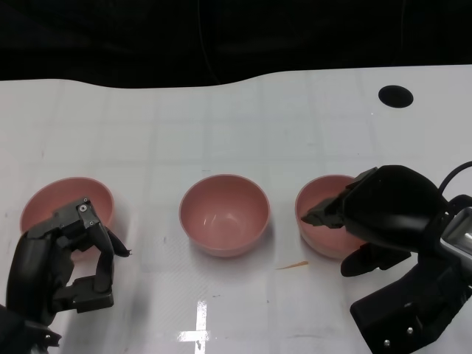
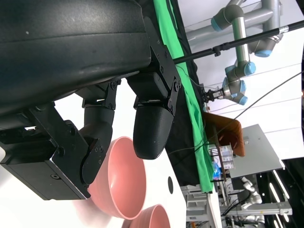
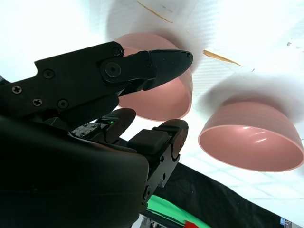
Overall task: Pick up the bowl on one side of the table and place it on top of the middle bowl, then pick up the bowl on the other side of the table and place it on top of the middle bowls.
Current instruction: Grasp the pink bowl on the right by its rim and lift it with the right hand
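Three pink bowls stand in a row on the white table: the left bowl, the middle bowl and the right bowl. My right hand is at the right bowl, one finger reaching over its rim and others lower beside it. In the right wrist view the right bowl lies between spread fingers, not clearly touched, with the middle bowl beyond. My left hand hovers just in front of the left bowl, fingers closed and holding nothing. The left wrist view shows the middle bowl past its fingertips.
A round black hole is in the table at the back right. A thin orange sliver lies between the middle and right bowls. Beyond the table's far edge it is dark. The left wrist view shows green cloth and another robot arm.
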Robot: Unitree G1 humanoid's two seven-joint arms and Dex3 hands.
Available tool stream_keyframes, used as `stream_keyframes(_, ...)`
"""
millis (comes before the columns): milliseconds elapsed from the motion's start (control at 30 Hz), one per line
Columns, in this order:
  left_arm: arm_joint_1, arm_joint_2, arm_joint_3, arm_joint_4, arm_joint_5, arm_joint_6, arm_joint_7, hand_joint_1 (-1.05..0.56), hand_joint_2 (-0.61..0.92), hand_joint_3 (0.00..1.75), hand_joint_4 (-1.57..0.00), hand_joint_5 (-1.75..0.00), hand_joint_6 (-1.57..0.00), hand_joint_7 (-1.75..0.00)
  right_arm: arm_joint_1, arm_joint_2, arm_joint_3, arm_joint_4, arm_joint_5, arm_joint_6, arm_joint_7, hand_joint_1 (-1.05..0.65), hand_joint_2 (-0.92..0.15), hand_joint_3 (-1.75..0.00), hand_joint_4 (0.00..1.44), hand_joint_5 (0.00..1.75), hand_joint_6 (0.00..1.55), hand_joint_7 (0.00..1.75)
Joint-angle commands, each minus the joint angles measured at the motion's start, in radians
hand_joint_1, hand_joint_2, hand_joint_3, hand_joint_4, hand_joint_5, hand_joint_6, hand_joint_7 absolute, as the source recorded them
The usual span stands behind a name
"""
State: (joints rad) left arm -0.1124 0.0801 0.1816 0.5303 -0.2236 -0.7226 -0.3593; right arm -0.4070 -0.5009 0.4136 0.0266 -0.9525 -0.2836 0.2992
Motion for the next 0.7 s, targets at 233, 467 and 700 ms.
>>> stream_keyframes(233,0.007,0.013,0.003,-0.02,-0.006,0.019,0.002,0.11,0.49,1.5,-0.99,-1.75,-0.83,-1.75,-0.05,0.01,0.033,0.057,0.003,-0.012,-0.025,-0.9,-0.92,-0.13,0.66,0.09,0.58,0.04)
stream_keyframes(467,0.005,0.008,0.006,-0.016,-0.012,0.006,-0.005,0.11,0.49,1.53,-1.0,-1.75,-0.81,-1.75,-0.076,0.029,0.053,0.121,0.006,-0.031,-0.072,-0.88,-0.92,-0.1,0.68,0.11,0.62,0.04)
stream_keyframes(700,-0.004,0.015,0.005,0.004,-0.011,-0.016,-0.012,0.11,0.49,1.56,-0.99,-1.75,-0.81,-1.75,-0.089,0.033,0.064,0.139,0.009,-0.029,-0.084,-0.86,-0.92,-0.1,0.71,0.12,0.63,0.04)
